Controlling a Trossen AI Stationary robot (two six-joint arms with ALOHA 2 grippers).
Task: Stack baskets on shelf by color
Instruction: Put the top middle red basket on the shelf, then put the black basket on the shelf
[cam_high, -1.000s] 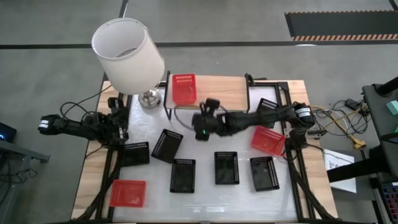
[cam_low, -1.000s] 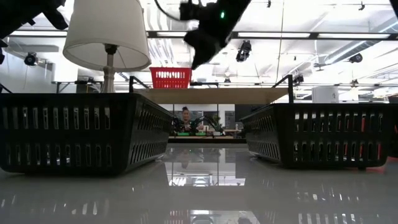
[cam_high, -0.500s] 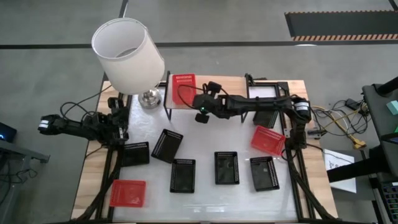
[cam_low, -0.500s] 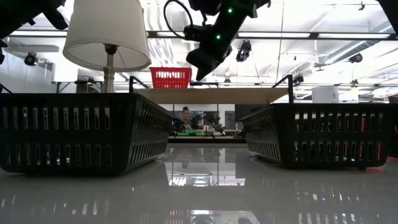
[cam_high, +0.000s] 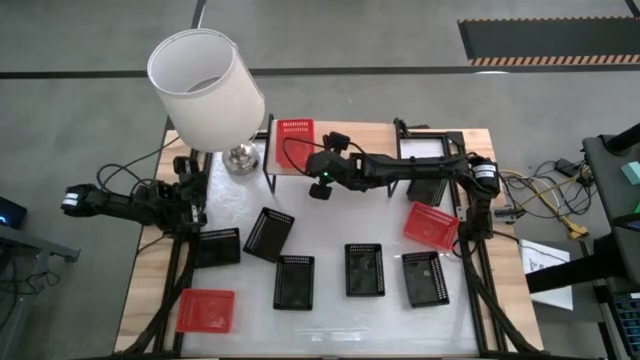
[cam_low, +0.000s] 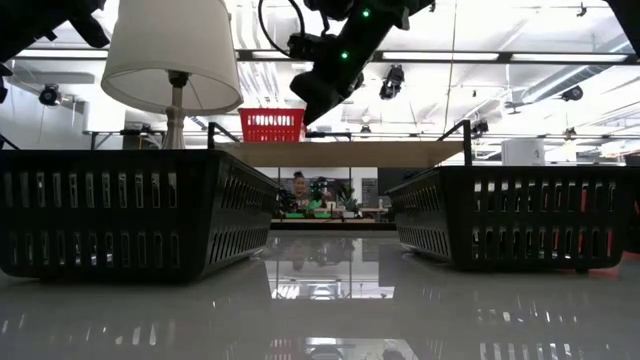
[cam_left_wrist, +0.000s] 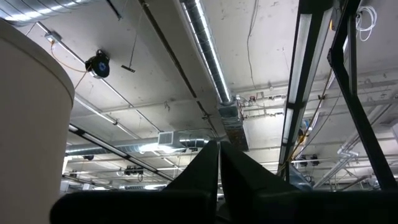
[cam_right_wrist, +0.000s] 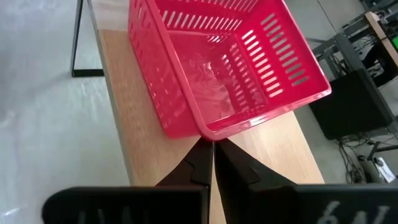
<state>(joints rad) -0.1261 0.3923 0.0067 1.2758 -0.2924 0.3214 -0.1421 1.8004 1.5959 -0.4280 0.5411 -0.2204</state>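
A red basket (cam_high: 295, 142) (cam_right_wrist: 217, 68) stands flat on the left end of the shelf's wooden top (cam_high: 372, 138) (cam_right_wrist: 273, 155). My right gripper (cam_high: 311, 168) (cam_right_wrist: 209, 148) (cam_low: 312, 97) reaches over the shelf from the right, shut and holding nothing, its tips at the basket's near right corner. The low view shows it above the shelf, beside the red basket (cam_low: 271, 124). Two more red baskets (cam_high: 432, 224) (cam_high: 205, 310) and several black ones (cam_high: 294, 281) (cam_high: 364, 269) lie on the table. My left gripper (cam_high: 190, 200) (cam_left_wrist: 219, 155) waits at the table's left edge, shut. My right gripper's shut fingertips (cam_right_wrist: 202, 155) point slantwise down at the lower rim of the red basket's near right corner (cam_right_wrist: 208, 132), coming from the table's right. I cannot tell whether they touch it. The basket rests on the shelf.
A lamp with a white shade (cam_high: 205, 90) stands left of the shelf. Black baskets (cam_high: 218, 246) (cam_high: 268, 234) (cam_high: 423, 278) are spread over the glossy table; another (cam_high: 432, 188) lies under my right arm. The shelf's middle and right part are bare wood.
My right gripper has moved from above the table in front of the shelf toward the far edge, over the shelf. The baskets have stayed in place.
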